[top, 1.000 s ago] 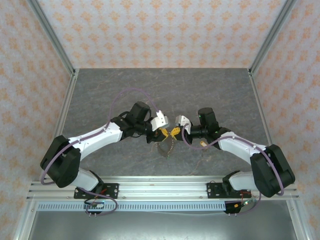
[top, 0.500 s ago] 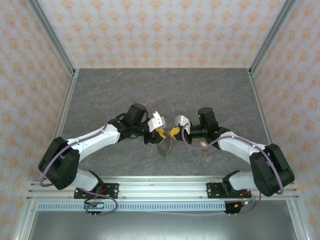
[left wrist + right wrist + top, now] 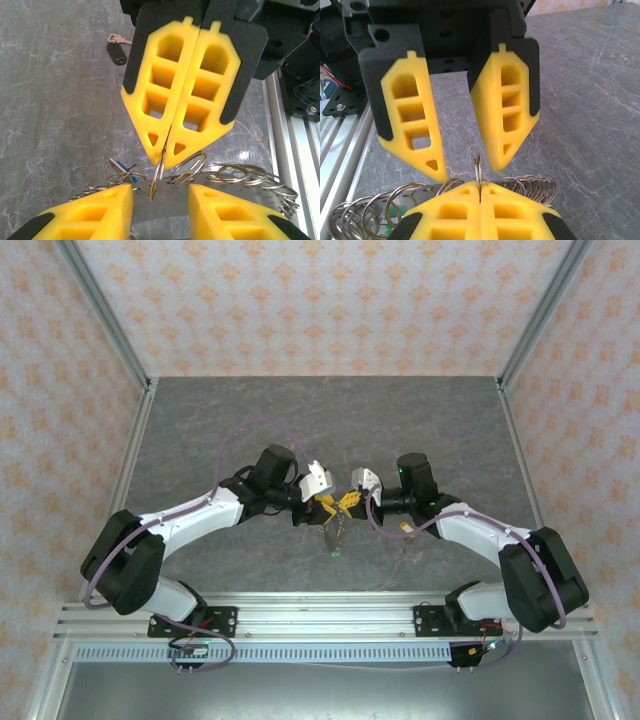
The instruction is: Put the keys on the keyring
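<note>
Hidden: the keyring (image 3: 478, 170) shows edge-on, its lower arc lost inside the right gripper (image 3: 479, 186). A blue key head (image 3: 131, 172) peeks from tangled wire loops (image 3: 235, 175) (count unclear).

Surface: grey marbled table (image 3: 420, 420), orange patterned walls (image 3: 330, 300), aluminium rail (image 3: 330, 615) at the near edge.

Right gripper jaws are pressed together on the keyring. Left gripper (image 3: 469, 169) jaws stand apart, flanking it with gaps either side, above the table's middle.

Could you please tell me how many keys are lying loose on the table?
At least 1, in the left wrist view: a pale key with a dark tag, on the grey table. More may be hidden among the keyring's wire loops.
</note>
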Controlling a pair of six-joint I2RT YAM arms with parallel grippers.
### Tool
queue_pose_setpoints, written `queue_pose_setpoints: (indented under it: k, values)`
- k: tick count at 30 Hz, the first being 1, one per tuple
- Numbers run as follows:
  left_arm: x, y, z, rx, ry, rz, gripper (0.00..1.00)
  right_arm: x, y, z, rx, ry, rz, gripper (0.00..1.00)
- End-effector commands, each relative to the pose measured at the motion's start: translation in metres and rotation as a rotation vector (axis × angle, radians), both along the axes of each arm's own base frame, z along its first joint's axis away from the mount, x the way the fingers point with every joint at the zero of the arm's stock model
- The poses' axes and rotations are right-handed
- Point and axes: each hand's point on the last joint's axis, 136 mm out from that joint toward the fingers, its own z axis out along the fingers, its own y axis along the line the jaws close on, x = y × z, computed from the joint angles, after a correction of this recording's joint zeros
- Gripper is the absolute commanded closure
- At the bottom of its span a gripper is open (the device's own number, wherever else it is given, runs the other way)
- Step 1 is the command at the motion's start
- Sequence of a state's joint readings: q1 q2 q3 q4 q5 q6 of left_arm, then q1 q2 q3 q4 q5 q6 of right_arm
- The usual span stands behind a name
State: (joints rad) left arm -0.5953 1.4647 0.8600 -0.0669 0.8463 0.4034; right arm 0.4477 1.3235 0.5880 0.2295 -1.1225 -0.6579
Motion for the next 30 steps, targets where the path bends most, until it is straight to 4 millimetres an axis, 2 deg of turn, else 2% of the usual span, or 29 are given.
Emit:
queue_pose_setpoints:
  k: [1,11,14,16,20,23,30]
  values:
    - [0.002,-0.006,0.005,-0.031,-0.006,-0.017,0.68,-0.002,0.004,0.01,0.053,-0.021,0.04,1.0]
    - [0.007,-0.006,0.009,-0.041,-0.028,-0.002,0.79,-0.002,0.004,0.007,0.044,-0.008,0.04,1.0]
    - [0.007,-0.005,0.011,-0.035,-0.032,-0.005,0.9,-0.002,0.003,0.005,0.036,-0.007,0.037,1.0]
    - [0.006,-0.005,0.009,-0.026,-0.024,-0.01,0.92,-0.002,0.003,0.005,0.036,-0.006,0.038,1.0]
    - [0.005,-0.004,0.008,-0.016,-0.017,-0.009,0.9,-0.001,0.003,0.004,0.032,-0.006,0.034,1.0]
    - [0.005,-0.003,0.008,-0.007,-0.021,-0.006,0.77,-0.001,0.003,0.004,0.031,-0.007,0.031,1.0]
    - [0.004,0.005,0.007,0.023,-0.036,0.008,0.75,0.0,0.003,0.007,0.031,-0.02,0.035,1.0]
